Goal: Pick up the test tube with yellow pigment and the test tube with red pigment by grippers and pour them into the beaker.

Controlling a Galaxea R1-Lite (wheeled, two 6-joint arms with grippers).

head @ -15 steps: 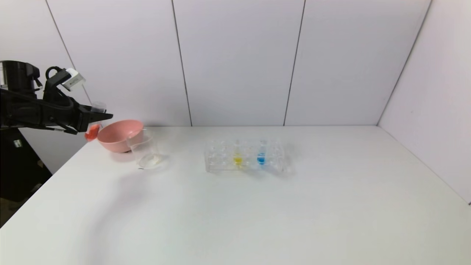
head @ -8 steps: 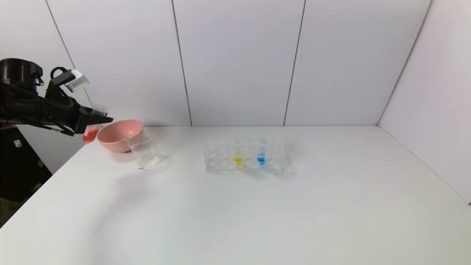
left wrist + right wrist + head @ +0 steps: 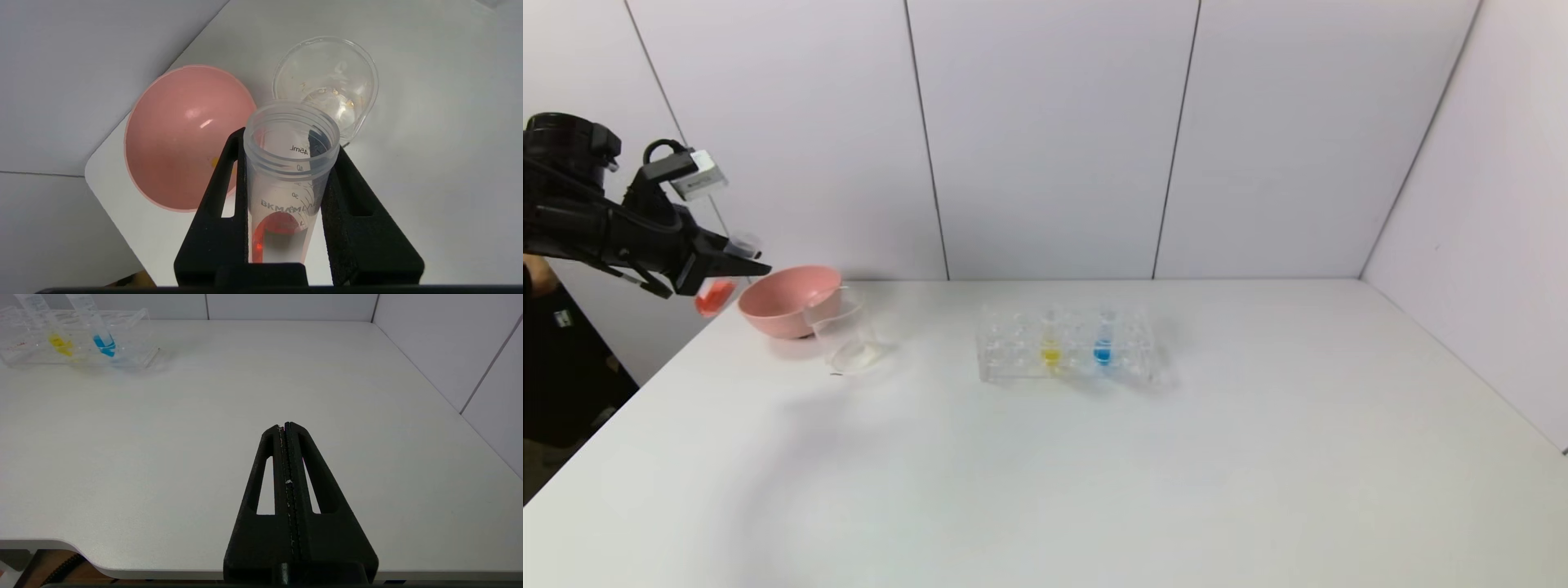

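Up at the table's far left corner, the left gripper (image 3: 737, 263) clamps the red tube (image 3: 286, 192), tilted, beside the pink bowl (image 3: 788, 300). Just right of the bowl stands the beaker (image 3: 843, 331), apart from the tube. Midtable, the rack (image 3: 1068, 347) holds the yellow tube (image 3: 1050, 343) and a blue tube (image 3: 1103, 340). Parked over the near edge, the right gripper (image 3: 284, 426) has its fingers pressed together, holding nothing.
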